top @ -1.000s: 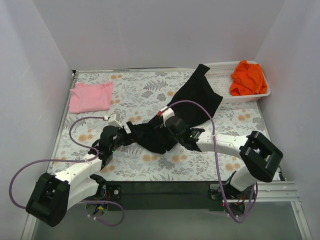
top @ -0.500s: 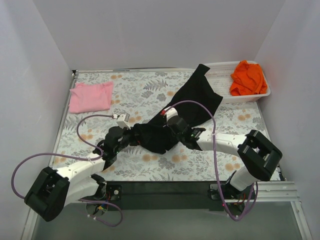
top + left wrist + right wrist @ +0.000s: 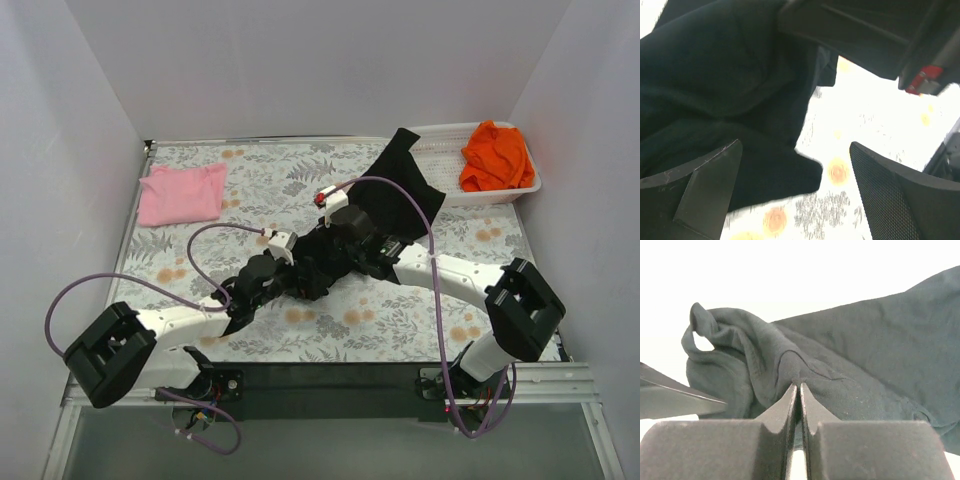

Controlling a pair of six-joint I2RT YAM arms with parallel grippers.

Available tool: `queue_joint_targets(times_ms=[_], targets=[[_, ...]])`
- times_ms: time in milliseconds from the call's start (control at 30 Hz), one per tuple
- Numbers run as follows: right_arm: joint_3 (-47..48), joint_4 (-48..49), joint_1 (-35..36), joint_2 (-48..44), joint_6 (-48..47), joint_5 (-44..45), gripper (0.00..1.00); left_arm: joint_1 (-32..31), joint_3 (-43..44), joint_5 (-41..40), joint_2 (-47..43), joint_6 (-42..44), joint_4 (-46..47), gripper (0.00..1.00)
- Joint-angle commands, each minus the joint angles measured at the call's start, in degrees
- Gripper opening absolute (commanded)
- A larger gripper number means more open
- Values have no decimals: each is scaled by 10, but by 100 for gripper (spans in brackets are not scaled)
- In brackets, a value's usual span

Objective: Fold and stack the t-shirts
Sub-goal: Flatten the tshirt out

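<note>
Black tee (image 3: pixel 405 195): far end lies against basket (image 3: pixel 437 150) L corner, maybe lapped on the rim, can't tell. Rest trails diag away from basket toward near-left and ends in a bunched heap where both arms meet. Orange tee (image 3: pixel 496 155) heaped inside basket. Pink tee (image 3: pixel 182 193) flat, well apart to basket's L, along the same far side. R gripper (image 3: pixel 799 390) clenched on a thin ridge of black cloth, just the fingertips biting. L gripper (image 3: pixel 795 150) released, jaws wide w/ nothing between, hanging over the heap's low edge on the side away from basket. Step in hand, as I read it: get the tee spread flat before any fold. To do it well, L should take a true hem or sleeve edge, not mid-cloth, and well apart from R's pinch. Then draw the two grips apart, keeping the lift low. R's bite looks shallow and prob. slips if yanked, so go slow. Edges: far end sits at basket rim, so a pull toward basket could snag mesh or shove it. Pull away from basket instead. Room: table (image 3: pixel 290 170) bare btwn basket and pink tee, enough for a spread. Walls close behind basket and on its R. Purple cable (image 3: pixel 415 210) arcs over cloth on the basket side of the heap, watch for snag.
</note>
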Motion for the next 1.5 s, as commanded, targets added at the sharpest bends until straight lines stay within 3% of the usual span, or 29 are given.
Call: queue_joint_targets(times_ms=[0,233,367,533,767,833,867,900,933,1000,1033,1067,1100,1133,1233,1467], targets=[[47,2,1,-10,-13,-12,1,-16,42,-34,22,30,17,82],[69,-3,1,1,-17,-24,1,-46,57,-92,35,37,42,83],[67,-3,1,-2,-14,-28,1,-46,76,-118,55,40,25,78],[64,-3,1,-6,-13,-29,1,-52,74,-114,59,40,51,56],[58,-4,1,-23,-9,-37,1,-59,96,-139,99,47,32,50],[54,-3,1,-31,-8,-37,1,-59,97,-126,103,50,41,35],[53,-3,1,-31,-7,-39,1,-58,100,-114,113,56,45,21],[53,-3,1,-34,-7,-40,1,-59,102,-102,119,57,49,0],[53,-3,1,-36,-6,-39,1,-59,105,-77,127,58,54,0],[54,-5,1,-41,-9,-26,11,-59,105,-66,124,60,55,0],[56,-9,0,-43,-10,-17,25,-59,104,-69,99,57,52,0],[58,-13,-2,-52,-12,0,57,-59,102,-72,80,50,49,0],[59,-23,-11,-57,-12,5,67,-58,97,-75,57,50,47,0],[57,-25,-18,-65,-10,7,84,-58,96,-78,7,50,35,0],[43,-25,-49,-112,-7,7,92,-52,110,-105,-85,64,-11,0],[-12,-26,-73,-181,-12,30,95,-11,162,-165,-155,88,-111,0]])
